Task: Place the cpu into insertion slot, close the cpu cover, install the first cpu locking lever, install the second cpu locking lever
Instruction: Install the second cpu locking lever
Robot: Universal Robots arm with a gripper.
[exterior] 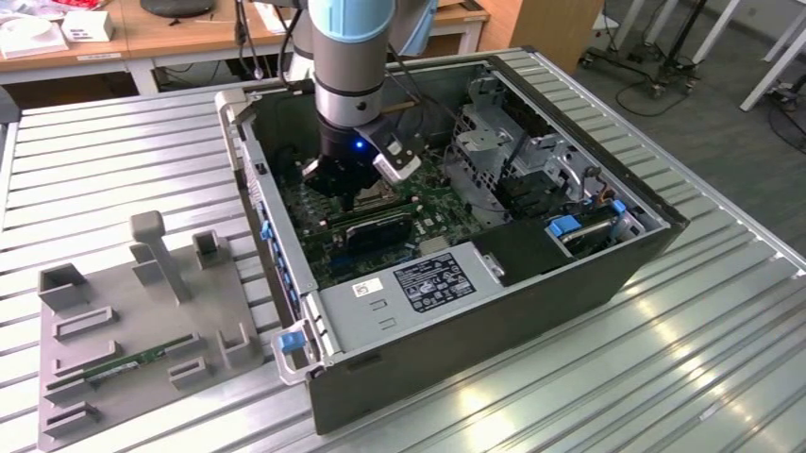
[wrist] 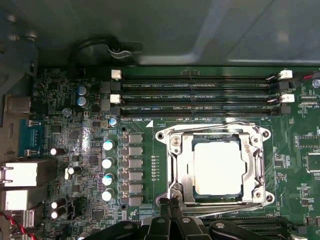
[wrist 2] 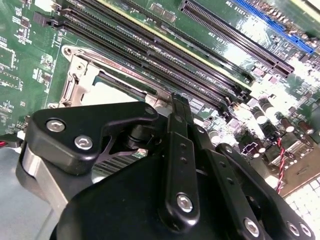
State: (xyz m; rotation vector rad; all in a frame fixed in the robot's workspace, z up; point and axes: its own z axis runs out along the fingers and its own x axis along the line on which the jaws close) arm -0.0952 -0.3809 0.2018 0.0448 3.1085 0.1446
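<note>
Jaws (wrist: 171, 210) sitting together at the near rim of the cpu cover (wrist: 216, 135), cover lying flat over the insertion slot (wrist: 260, 165) with cpu (wrist: 218, 167) showing through its cut-out, directly ahead of fingertips.

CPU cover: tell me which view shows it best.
The first wrist view: the cover lies flat over the CPU, its whole frame visible. In the second wrist view the gripper hides most of it, leaving one corner. In the exterior view the arm hangs over the spot.
</note>
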